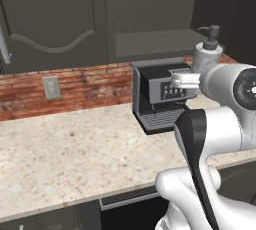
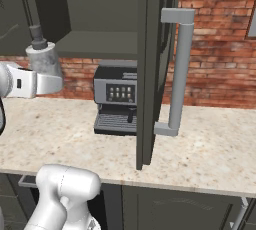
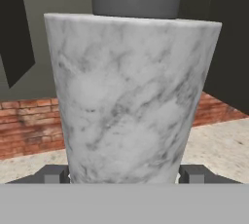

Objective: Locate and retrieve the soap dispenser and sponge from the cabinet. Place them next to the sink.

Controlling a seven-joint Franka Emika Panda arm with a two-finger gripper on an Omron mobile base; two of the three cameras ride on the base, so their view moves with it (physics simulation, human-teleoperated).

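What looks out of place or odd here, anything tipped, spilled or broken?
Nothing spilled or broken. The soap dispenser is upright, off its shelf, held in the air between the gripper's fingers. The cabinet door stands open over the counter, in front of the coffee machine.

The soap dispenser (image 3: pixel 133 96) is blocking most of the hand view; its pump top is running off the upper edge and its base is dropping out of sight at the bottom. The 2 fingers (image 3: pixel 53 173) show on either side of it. In the right base view, the open cabinet door (image 2: pixel 150 69) is hiding the coffee machine's (image 2: pixel 116 101) right side.
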